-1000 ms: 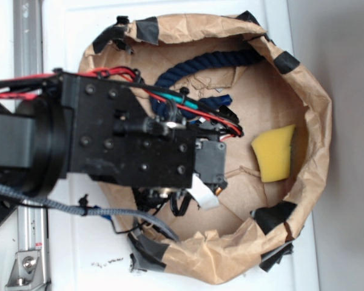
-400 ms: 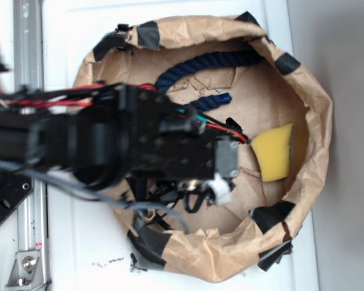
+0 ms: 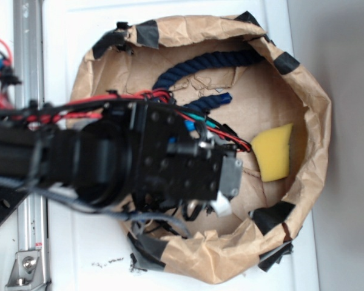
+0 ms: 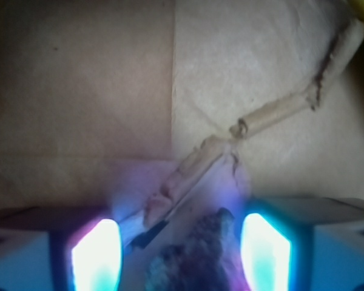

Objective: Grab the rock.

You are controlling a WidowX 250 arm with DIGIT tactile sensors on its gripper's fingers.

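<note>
In the wrist view the rock (image 4: pixel 197 254), a small rough brown-grey lump, lies on the brown paper between my two glowing fingers. It sits nearer the right finger (image 4: pixel 265 251), with a clear gap to the left finger (image 4: pixel 96 254). My gripper (image 4: pixel 181 245) is open around it, low over the paper. In the exterior view the black arm (image 3: pixel 170 163) reaches from the left over the paper nest (image 3: pixel 303 91) and hides both the rock and the fingers.
A yellow sponge wedge (image 3: pixel 274 153) lies at the right inside the nest. A dark blue rope (image 3: pixel 200 66) curves along the far side. The raised, taped paper rim surrounds the floor. A torn paper crease (image 4: pixel 273 115) runs ahead of the fingers.
The arm has swung further right and toward the near side of the nest, and its wrist has turned. The sponge and rope have not moved.
</note>
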